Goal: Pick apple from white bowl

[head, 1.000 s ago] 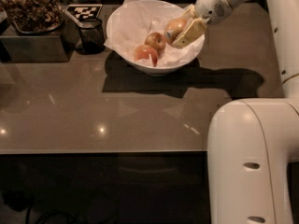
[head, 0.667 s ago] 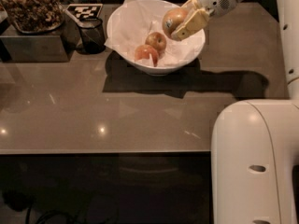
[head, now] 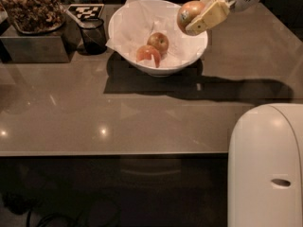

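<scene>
Two smaller apples remain in the white bowl, while the apple, pinched by the fingers of the gripper, has risen above the right rim, so the pick looks nearly done.

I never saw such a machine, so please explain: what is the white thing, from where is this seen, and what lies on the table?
It is a one-armed robot on a mobile base. The big white rounded shape, bottom right, is its body. The single camera looks down on the brown table; its mount is unknown. The two-finger gripper, at top right, is shut on a large yellowish-tan apple above the deep white paper-lined bowl. A smaller yellow-red apple and a redder apple lie inside. Left of it stand a dark glass cup and a grey box.
</scene>
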